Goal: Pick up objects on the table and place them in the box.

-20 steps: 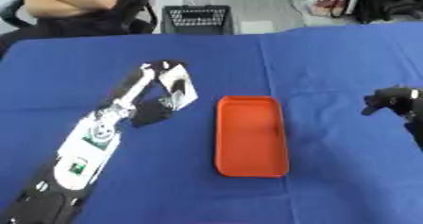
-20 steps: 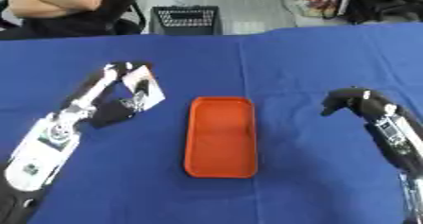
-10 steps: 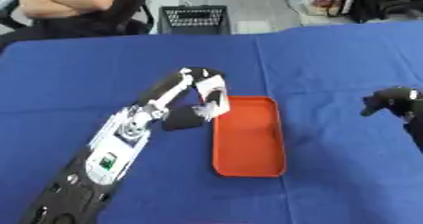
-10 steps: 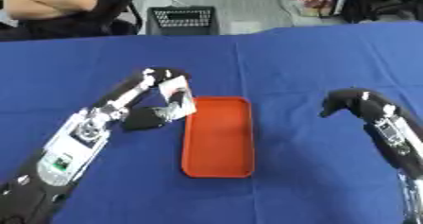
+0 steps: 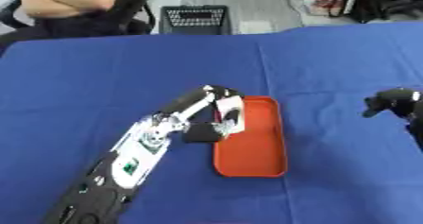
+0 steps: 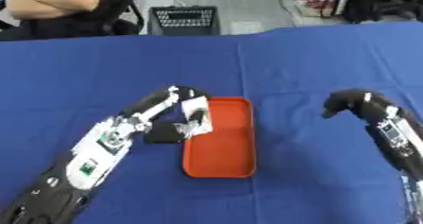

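Note:
An orange-red shallow box [image 5: 256,145] lies on the blue table, mid-view. My left hand [image 5: 221,124] reaches in from the lower left and hangs over the box's left rim. Its fingers are curled round a small white object [image 5: 229,107] with dark markings. A dark part of the hand or of the object shows just left of the rim; I cannot tell which. My right hand [image 6: 343,103] hovers over the table to the right of the box, fingers curled, holding nothing.
The blue cloth [image 5: 99,76] covers the whole table. Beyond the far edge stand a black wire basket [image 5: 194,20] on the floor and a seated person with folded arms.
My left arm has swung right with the white object, from well left of the box to over its left rim. The right hand has stayed in place.

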Action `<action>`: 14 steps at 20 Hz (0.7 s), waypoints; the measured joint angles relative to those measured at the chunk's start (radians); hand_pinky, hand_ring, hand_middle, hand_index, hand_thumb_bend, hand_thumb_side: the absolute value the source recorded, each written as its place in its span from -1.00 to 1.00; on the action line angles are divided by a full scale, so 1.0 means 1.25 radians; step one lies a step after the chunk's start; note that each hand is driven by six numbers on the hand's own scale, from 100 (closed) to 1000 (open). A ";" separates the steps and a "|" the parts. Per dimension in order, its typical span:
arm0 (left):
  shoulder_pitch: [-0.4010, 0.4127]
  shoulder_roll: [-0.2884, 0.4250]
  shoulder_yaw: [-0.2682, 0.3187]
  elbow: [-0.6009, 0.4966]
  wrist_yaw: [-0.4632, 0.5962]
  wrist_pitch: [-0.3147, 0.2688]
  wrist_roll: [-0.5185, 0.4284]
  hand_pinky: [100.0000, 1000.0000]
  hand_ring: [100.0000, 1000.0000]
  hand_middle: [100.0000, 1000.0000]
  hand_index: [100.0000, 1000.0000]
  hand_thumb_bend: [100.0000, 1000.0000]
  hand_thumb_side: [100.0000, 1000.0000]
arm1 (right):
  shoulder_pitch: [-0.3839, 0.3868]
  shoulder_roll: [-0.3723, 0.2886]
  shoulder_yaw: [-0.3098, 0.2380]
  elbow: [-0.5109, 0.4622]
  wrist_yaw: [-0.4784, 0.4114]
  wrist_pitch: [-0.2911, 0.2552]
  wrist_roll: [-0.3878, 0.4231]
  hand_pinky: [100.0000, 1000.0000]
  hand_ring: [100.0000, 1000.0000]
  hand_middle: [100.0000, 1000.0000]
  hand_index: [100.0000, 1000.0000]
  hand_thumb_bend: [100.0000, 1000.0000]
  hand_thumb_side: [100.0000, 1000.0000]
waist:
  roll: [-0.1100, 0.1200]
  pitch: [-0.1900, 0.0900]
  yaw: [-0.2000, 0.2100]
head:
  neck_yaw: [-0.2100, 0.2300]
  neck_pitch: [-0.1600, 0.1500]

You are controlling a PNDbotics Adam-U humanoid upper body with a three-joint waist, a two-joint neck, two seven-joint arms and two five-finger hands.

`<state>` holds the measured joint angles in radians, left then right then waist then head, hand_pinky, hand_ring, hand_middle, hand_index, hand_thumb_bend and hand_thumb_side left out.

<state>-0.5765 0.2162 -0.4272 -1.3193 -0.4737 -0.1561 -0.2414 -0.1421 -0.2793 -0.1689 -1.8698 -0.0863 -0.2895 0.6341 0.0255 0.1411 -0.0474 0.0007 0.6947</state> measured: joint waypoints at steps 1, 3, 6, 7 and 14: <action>0.000 -0.007 -0.002 0.013 -0.005 -0.005 0.002 0.47 0.08 0.44 0.61 -1.00 -0.01 | 0.000 0.000 0.000 0.001 0.000 0.000 0.000 0.68 0.18 0.24 0.57 -1.00 0.89 | 0.000 0.000 0.000 | 0.000 0.000; 0.000 -0.018 -0.007 0.038 -0.012 -0.015 0.005 0.52 0.13 0.47 0.65 -1.00 0.14 | 0.000 0.002 0.000 0.001 0.000 0.000 0.000 0.68 0.18 0.24 0.57 -1.00 0.89 | 0.000 0.000 0.000 | 0.000 0.000; 0.005 -0.033 -0.012 0.065 -0.022 -0.032 0.012 0.76 0.41 0.64 0.79 -0.79 0.32 | 0.000 0.003 0.000 0.002 0.000 0.000 0.000 0.68 0.18 0.24 0.57 -1.00 0.88 | 0.000 0.000 0.000 | 0.000 0.000; 0.007 -0.035 -0.014 0.071 -0.026 -0.037 0.015 0.83 0.49 0.70 0.82 -0.48 0.37 | 0.000 0.003 0.000 0.002 0.000 0.000 0.000 0.68 0.18 0.24 0.57 -1.00 0.88 | 0.000 0.000 0.000 | 0.000 0.000; 0.014 -0.038 -0.014 0.060 -0.078 -0.071 0.039 1.00 0.68 0.82 0.88 0.11 0.44 | 0.000 0.005 0.000 0.002 0.001 -0.001 0.000 0.68 0.18 0.24 0.57 -1.00 0.88 | 0.000 0.000 0.000 | 0.000 0.000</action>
<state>-0.5587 0.1692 -0.4449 -1.2444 -0.5708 -0.2445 -0.1932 -0.1421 -0.2728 -0.1691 -1.8678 -0.0849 -0.2904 0.6344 0.0255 0.1411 -0.0468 0.0008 0.6946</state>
